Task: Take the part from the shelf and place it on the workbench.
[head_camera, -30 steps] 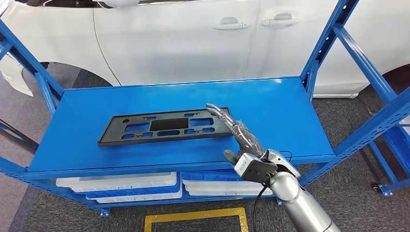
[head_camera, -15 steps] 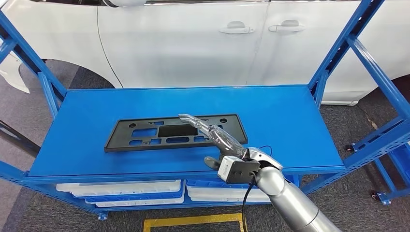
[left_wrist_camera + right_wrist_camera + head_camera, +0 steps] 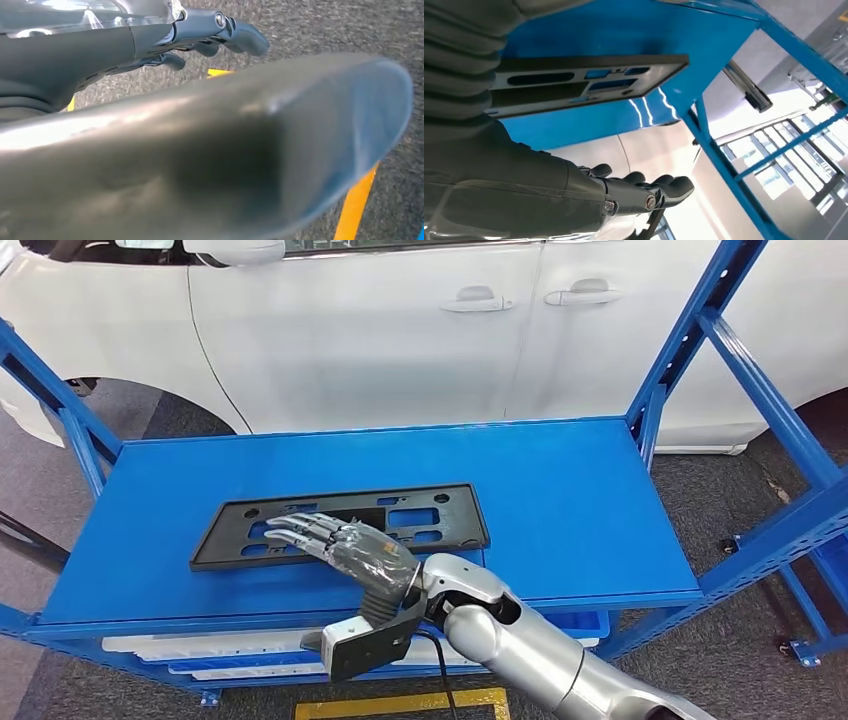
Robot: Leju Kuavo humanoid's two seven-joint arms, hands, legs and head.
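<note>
The robot's right hand (image 3: 345, 548) has swept leftward across the black part (image 3: 420, 512) over the last second: from its right end, to the middle, and now above its front-left portion, fingers extended and slightly spread, holding nothing. The head view itself shifted between pictures, so some of that travel may be the camera's. Whether the fingertips touch the part's surface cannot be told; in the right wrist view the fingers (image 3: 664, 189) reach out loosely with the part (image 3: 589, 82) lying beyond them, apparently apart. The reading is that the reach is nearly complete but no grasp has been made, so the lift and the carry to the workbench remain ahead. The part is a flat, dark rectangular panel pierced by several slots and small holes, lying flat on the blue shelf (image 3: 590, 490), toward its front and left of centre, long side parallel to the shelf's front edge. It looks thin and rigid, so taking it likely calls for fingers getting under an edge. Behind the shelf stands a white car (image 3: 400, 330). The left hand (image 3: 210, 40) hangs over grey floor, fingers extended, holding nothing.
</note>
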